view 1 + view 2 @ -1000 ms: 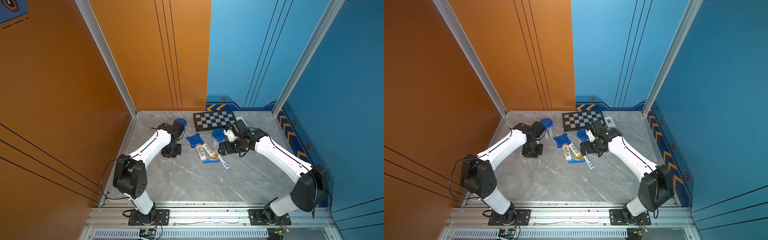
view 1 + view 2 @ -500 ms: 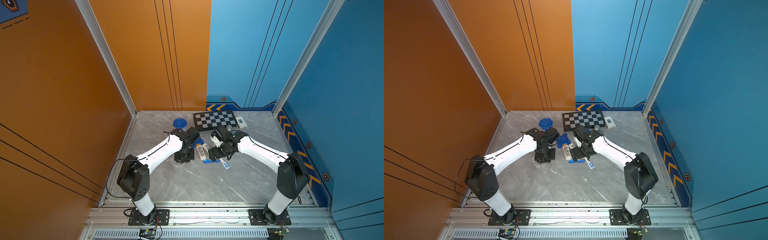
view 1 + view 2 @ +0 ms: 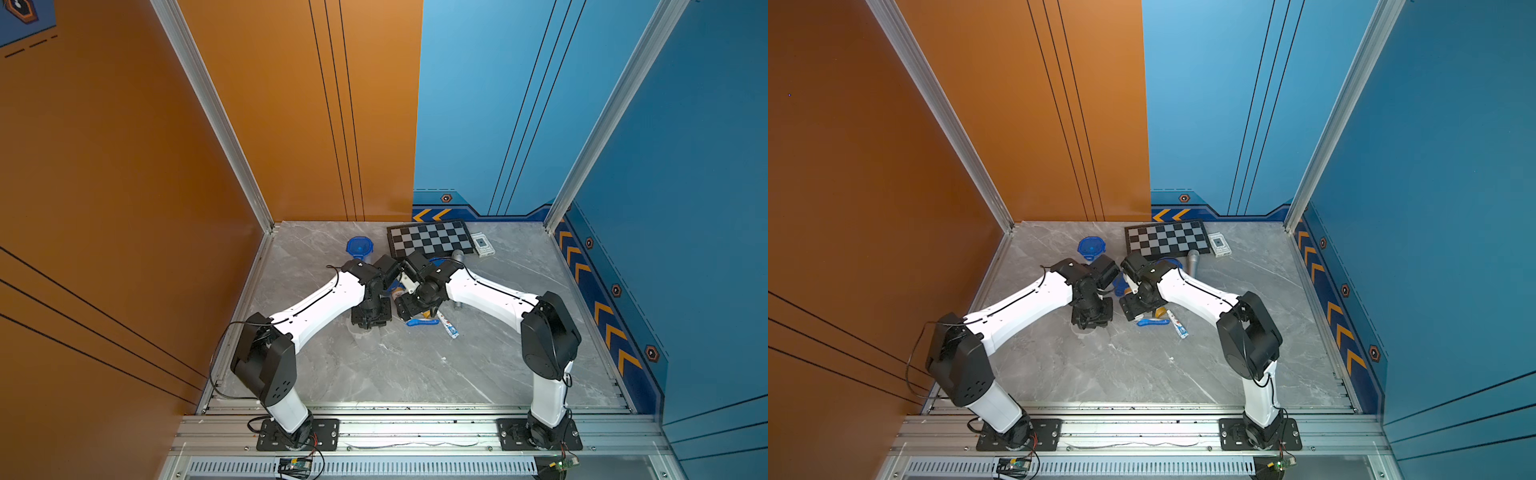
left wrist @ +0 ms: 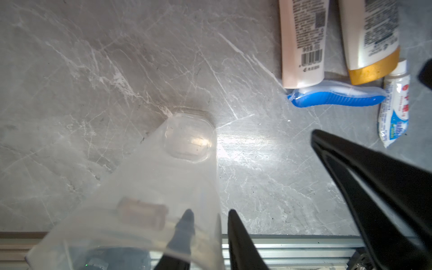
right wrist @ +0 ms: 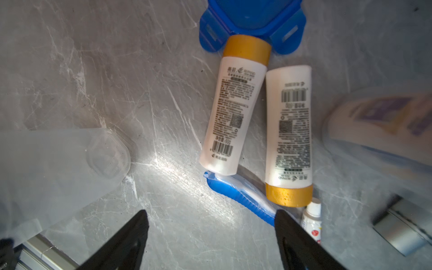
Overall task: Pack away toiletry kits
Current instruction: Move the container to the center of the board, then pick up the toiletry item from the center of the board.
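A clear cup (image 4: 163,175) stands upright on the table without a lid. My left gripper (image 4: 209,211) straddles its rim, one finger inside and one outside. The jaws are open, with a small gap to the wall. In both top views the left gripper (image 3: 371,318) points down beside the right gripper (image 3: 411,309). My right gripper (image 5: 210,215) hangs open over bare table, holding nothing. Just beyond it lie two white bottles with yellow caps (image 5: 231,117) (image 5: 289,131), a blue toothbrush (image 5: 243,198) and a toothpaste tube (image 5: 312,222). The clear cup (image 5: 58,163) stands off to the side.
A loose blue lid (image 5: 252,18) lies past the bottles. A blue-lidded cup (image 3: 359,247) stands at the back, and another cup (image 5: 378,121) shows blurred close by. The chessboard (image 3: 430,239), a small card box (image 3: 482,244) and a silver microphone (image 3: 1192,262) lie at the back right.
Both arms have swung in toward the middle. The left one carried the clear cup there and its jaws have loosened on the rim. The right jaws have narrowed a little.
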`<state>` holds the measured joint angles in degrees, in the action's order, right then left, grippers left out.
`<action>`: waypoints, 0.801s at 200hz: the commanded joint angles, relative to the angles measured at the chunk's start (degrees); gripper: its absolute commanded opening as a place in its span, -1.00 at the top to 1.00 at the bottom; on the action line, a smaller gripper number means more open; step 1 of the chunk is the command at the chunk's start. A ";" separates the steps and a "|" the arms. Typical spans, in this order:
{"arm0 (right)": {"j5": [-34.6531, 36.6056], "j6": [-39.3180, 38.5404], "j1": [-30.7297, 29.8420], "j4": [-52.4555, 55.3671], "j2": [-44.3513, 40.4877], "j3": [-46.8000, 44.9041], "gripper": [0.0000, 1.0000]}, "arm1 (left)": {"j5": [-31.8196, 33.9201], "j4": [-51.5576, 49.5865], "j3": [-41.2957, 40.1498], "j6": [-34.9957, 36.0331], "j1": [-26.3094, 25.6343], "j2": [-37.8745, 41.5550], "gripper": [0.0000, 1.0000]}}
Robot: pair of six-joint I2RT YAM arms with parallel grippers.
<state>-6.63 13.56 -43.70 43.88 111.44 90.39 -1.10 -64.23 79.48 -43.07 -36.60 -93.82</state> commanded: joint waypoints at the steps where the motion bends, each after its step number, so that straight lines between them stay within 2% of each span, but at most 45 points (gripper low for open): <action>1: 2.53 0.84 -0.51 0.46 2.62 3.91 -0.68 | -2.13 -0.94 -0.56 -0.09 0.64 3.18 0.29; 36: 6.23 1.88 -0.33 4.57 7.02 8.95 -0.61 | -4.90 -1.07 -2.40 -0.94 0.73 7.93 -0.18; 57: 6.40 2.04 -0.29 5.00 10.85 11.35 -0.57 | -5.61 -2.65 -3.65 -1.05 2.15 11.32 -0.33; 121: 8.40 2.70 -1.36 5.83 17.92 16.05 -0.45 | -8.57 -3.64 -3.79 1.77 12.38 18.95 -0.50; 160: 8.72 3.20 -1.30 6.00 20.85 16.92 -0.32 | -9.66 -3.62 -2.56 3.51 15.36 19.52 -0.52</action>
<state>0.27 15.46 -44.86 47.55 130.47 105.69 -8.84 -66.26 75.88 -41.60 -22.52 -75.26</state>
